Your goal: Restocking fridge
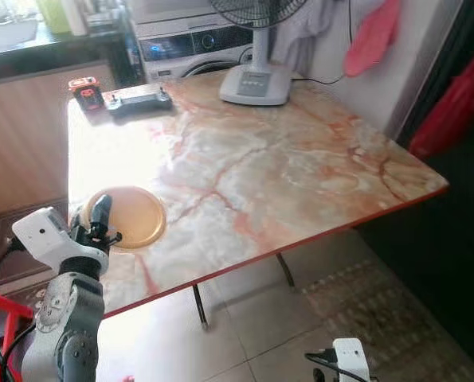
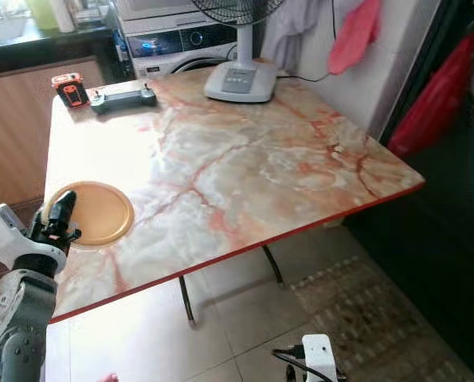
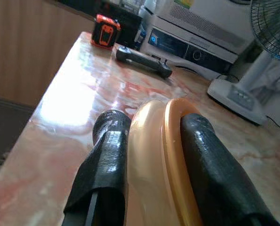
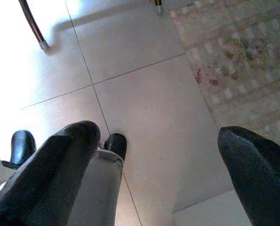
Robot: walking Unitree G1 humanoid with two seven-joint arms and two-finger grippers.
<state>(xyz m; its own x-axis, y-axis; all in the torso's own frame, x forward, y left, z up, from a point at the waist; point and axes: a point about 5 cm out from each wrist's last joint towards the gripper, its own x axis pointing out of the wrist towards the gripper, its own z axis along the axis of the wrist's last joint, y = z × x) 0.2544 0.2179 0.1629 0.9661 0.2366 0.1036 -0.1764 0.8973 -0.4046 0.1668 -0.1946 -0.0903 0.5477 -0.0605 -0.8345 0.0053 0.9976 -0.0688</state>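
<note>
The orange plate sits between the left gripper's two black fingers, its rim pinched on both sides, so the jaws are closed down to the thickness of the plate and have hold of it. From the head views the plate is over the near corner of the marble table, held in the fingers, and it has already lifted off the top. Beyond the jaws, at the far edge, lie a black controller and a small orange device, with a fan base further along. The right gripper hangs low over the floor tiles, spread wide and empty. As restocking goes, this looks like the very start: one item grasped, nothing yet carried to a fridge.
</note>
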